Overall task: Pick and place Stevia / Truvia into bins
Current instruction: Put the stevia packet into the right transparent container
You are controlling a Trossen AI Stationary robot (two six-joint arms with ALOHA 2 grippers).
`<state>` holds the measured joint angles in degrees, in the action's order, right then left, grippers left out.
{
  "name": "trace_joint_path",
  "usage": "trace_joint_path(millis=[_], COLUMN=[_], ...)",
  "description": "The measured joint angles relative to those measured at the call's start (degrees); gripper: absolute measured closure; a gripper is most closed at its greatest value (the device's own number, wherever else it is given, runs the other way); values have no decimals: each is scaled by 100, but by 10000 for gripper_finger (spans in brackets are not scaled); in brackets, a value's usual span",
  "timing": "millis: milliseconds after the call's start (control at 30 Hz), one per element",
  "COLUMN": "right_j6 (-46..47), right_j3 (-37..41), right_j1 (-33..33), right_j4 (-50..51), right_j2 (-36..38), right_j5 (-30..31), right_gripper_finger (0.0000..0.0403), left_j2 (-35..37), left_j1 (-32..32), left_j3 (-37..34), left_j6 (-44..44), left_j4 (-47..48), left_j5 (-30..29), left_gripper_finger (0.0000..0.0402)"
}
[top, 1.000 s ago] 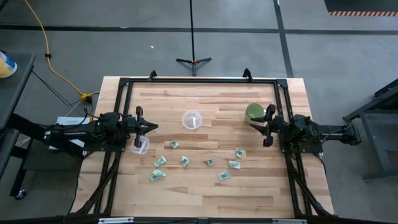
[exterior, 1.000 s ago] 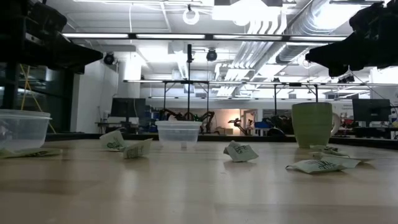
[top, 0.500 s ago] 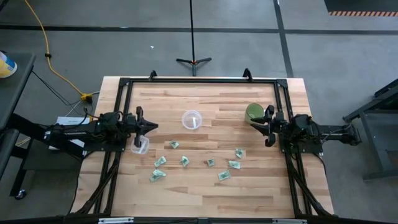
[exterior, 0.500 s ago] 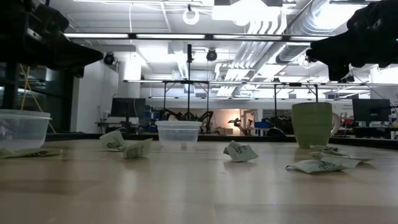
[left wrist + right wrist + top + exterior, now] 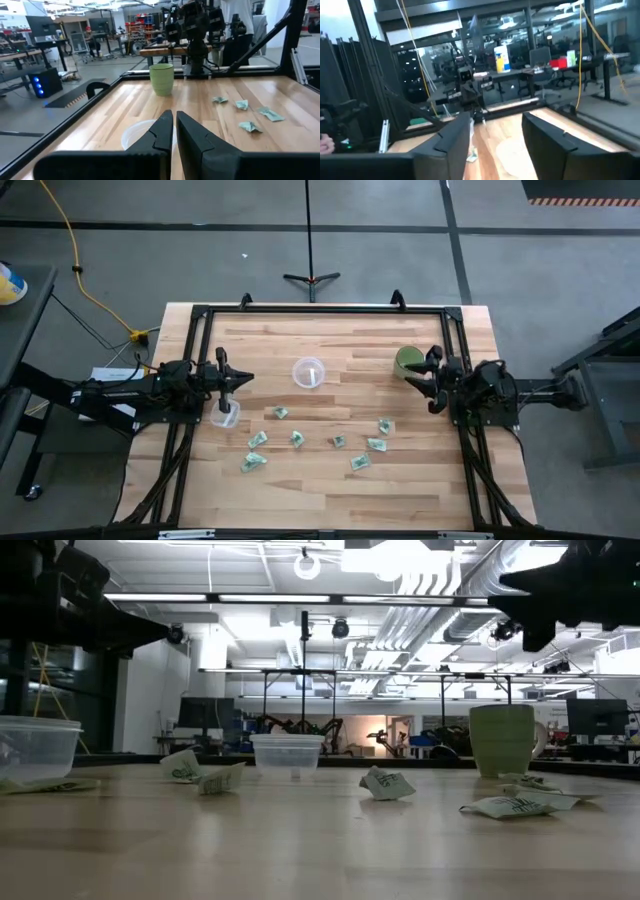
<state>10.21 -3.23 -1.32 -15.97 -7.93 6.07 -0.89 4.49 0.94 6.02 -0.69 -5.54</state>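
Note:
Several green-and-white Stevia sachets [image 5: 297, 439] lie flat and scattered on the near half of the wooden table, and also show in the low view [image 5: 387, 783]. One clear bin [image 5: 308, 372] stands mid-table. The other clear bin [image 5: 225, 414] stands by the left edge, just beneath my left gripper [image 5: 243, 377]. That gripper hovers shut, with bare wood under its fingers. My right gripper [image 5: 428, 378] hangs open and raised beside the solid green cup [image 5: 408, 361], holding nothing.
The green cup [image 5: 502, 740] stands upright at the right, close to my right gripper. A black frame [image 5: 320, 308] runs around the table's edges. Bare wood lies along the far and near edges.
My right gripper has risen higher above the table, staying open. The sachets and cups have not moved.

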Motion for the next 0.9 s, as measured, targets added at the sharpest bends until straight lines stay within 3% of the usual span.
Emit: trace_joint_path(millis=[267,467,667,900], right_j6=[-532,-576,-124,249], right_j3=[-541,-1207,-2102,-2989], right_j1=[0,184,579,1159], right_j4=[-481,-106,861,1735], right_j2=[-1401,-2320,-2899,-3652], right_j5=[-50,-360,48,923], right_gripper_finger=[183,179,179,187], left_j2=[0,0,0,0], left_j1=[0,0,0,0], left_j3=[1,-2,0,0], left_j6=[17,20,17,24], left_j4=[0,-5,-31,-44], left_j5=[-6,-15,-15,-14], left_gripper_finger=[342,342,342,341])
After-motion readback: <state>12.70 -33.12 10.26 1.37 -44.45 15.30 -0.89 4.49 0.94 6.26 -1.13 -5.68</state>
